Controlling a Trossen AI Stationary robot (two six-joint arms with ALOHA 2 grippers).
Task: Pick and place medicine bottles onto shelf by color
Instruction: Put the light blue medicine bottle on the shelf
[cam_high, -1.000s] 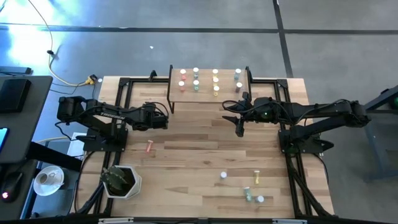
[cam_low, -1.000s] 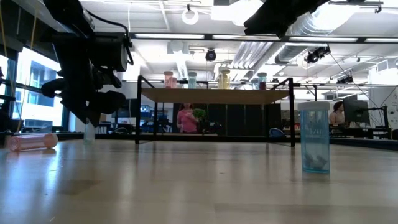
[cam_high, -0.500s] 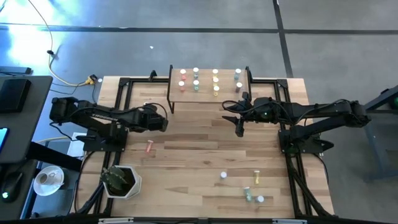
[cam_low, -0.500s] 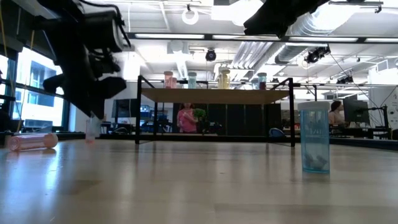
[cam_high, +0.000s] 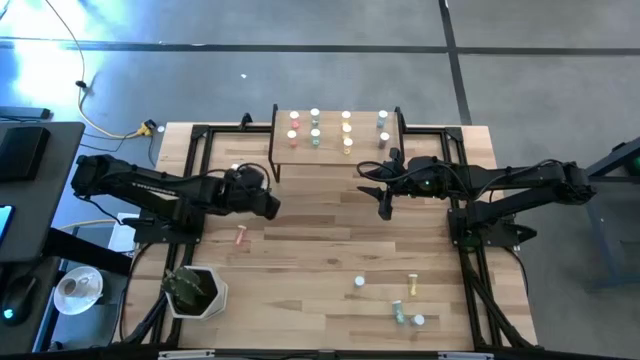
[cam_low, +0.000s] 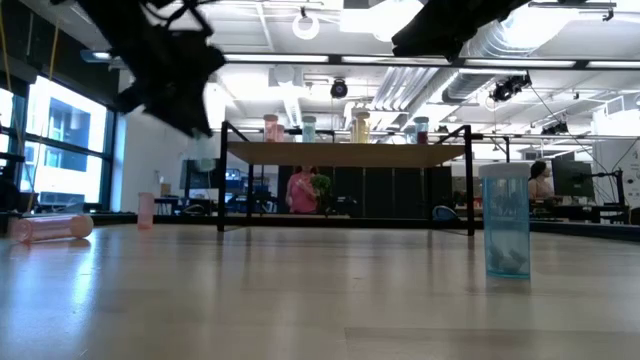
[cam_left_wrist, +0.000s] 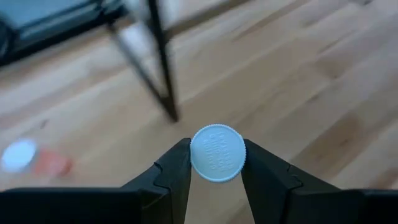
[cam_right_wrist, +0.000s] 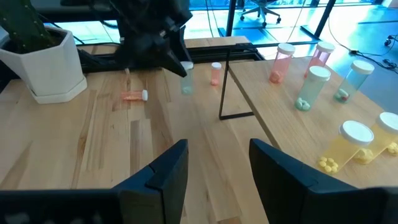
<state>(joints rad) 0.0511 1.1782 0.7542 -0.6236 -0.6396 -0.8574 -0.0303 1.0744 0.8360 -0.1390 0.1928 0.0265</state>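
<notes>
Ridged round white cap of a medicine bottle (cam_left_wrist: 217, 153) sits pinched between the left gripper's (cam_left_wrist: 214, 163) dark angular fingers, above the plank tabletop (cam_high: 320, 230) near the shelf's (cam_high: 335, 150) thin black leg. Right gripper (cam_right_wrist: 217, 163) hangs with fingers parted and empty beside the light-wood shelf.

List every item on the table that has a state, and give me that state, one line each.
Left gripper: shut on a white-capped bottle, lifted off the table.
Right gripper: open, empty, in front of the shelf.
Shelf bottles: upright, in rows.
Pink bottle: lying on its side.
Pink bottle by the shelf leg: upright.
Blue bottle: upright.
</notes>
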